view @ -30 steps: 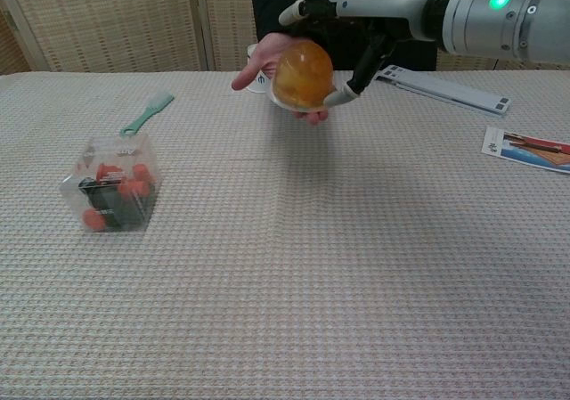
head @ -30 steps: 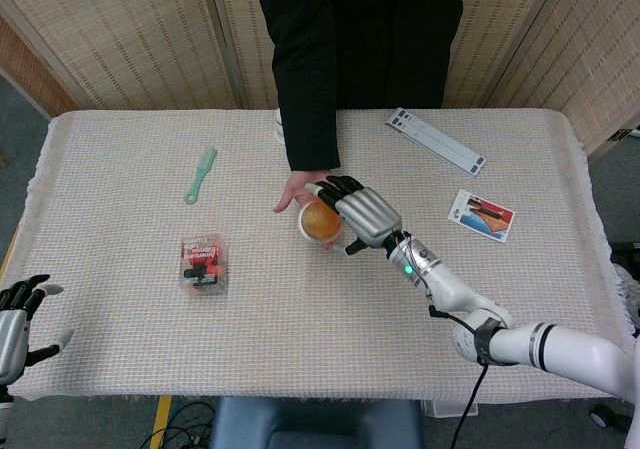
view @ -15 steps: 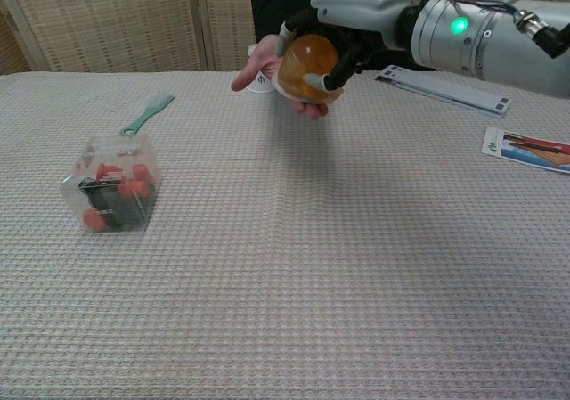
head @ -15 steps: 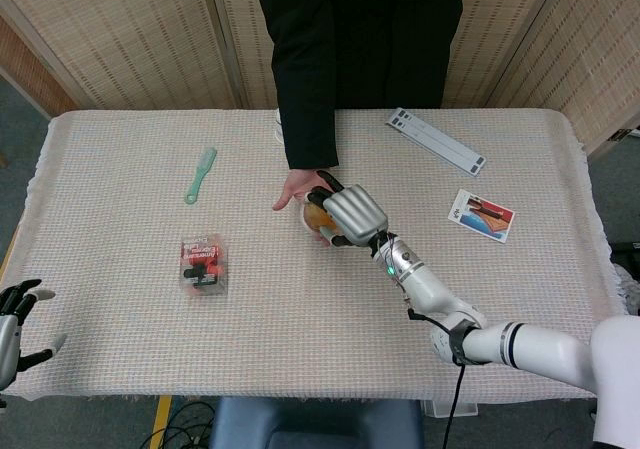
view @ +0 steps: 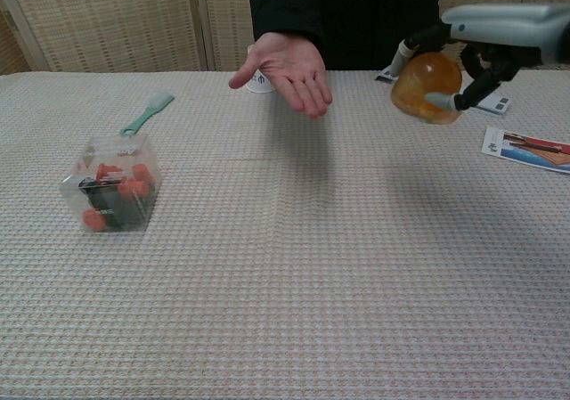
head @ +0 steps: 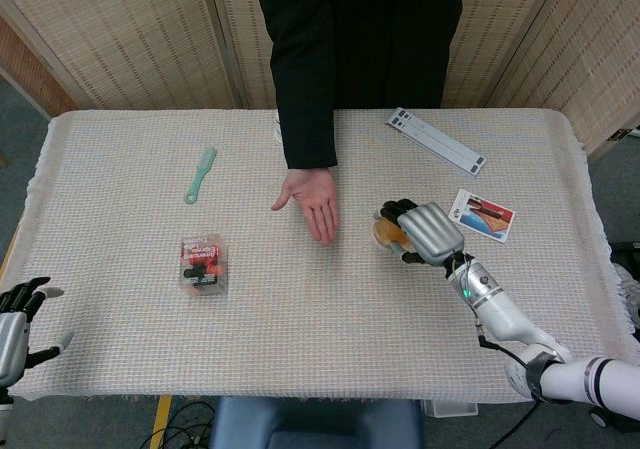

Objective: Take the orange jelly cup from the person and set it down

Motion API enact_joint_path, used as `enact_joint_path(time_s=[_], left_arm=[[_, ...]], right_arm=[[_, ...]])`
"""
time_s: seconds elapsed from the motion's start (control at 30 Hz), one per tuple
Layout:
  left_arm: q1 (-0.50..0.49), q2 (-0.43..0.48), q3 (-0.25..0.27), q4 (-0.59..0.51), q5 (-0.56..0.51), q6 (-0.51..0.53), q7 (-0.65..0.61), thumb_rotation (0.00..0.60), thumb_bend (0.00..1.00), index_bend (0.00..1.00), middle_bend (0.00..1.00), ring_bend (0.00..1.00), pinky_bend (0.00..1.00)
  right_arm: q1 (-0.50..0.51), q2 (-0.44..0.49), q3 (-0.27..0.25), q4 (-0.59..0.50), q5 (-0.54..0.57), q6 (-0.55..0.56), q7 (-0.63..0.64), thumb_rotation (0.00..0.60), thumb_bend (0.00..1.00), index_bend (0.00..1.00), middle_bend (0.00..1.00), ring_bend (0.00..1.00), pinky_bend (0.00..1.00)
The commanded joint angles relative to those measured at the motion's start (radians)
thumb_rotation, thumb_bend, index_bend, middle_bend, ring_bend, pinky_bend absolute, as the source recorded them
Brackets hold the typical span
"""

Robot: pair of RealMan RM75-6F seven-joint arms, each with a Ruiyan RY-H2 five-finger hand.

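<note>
My right hand (head: pixel 425 233) (view: pixel 485 48) grips the orange jelly cup (view: pixel 426 87) (head: pixel 387 230) from above and holds it in the air over the right half of the table, clear of the cloth. The person's open palm (head: pixel 312 196) (view: pixel 291 67) is empty and hovers to the left of the cup. My left hand (head: pixel 18 321) hangs off the table's front left corner with its fingers apart and nothing in it; the chest view does not show it.
A clear box of red items (head: pixel 202 264) (view: pixel 112 186) sits at the left, a green brush (head: pixel 200 174) (view: pixel 147 113) behind it. A printed card (head: pixel 481 214) (view: pixel 530 151) lies just right of the held cup. A white strip (head: pixel 435 140) lies at the back right.
My right hand closed on the cup in the person's palm, lifted it away and carried it to the right. The person's palm is now bare. The left hand barely moved.
</note>
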Motion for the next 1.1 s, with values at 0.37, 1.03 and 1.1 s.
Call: enact_joint_path(time_s=[0.37,1.03,1.1], left_arm=[[-0.006,0.005,-0.001,-0.017,0.002,-0.006,0.023,0.600,0.22,0.34,0.23,0.20,0.24],[-0.002,-0.008,-0.008,0.010,-0.013,-0.004,0.002,0.600,0.22,0.34,0.23,0.20,0.24],[-0.003,-0.012,-0.010,0.013,-0.013,-0.003,0.003,0.600,0.22,0.34,0.23,0.20,0.24]], right_arm=[[-0.020,-0.157,-0.076,0.257,0.015,-0.157,0.108,0.600,0.56,0.44,0.32,0.32,0.66],[-0.246,0.024,-0.095,0.094,-0.083,0.212,0.105,0.600,0.42,0.02,0.12,0.04,0.18],[-0.307,0.041,-0.102,0.080,-0.099,0.307,0.111,0.600,0.42,0.05,0.16,0.08,0.24]])
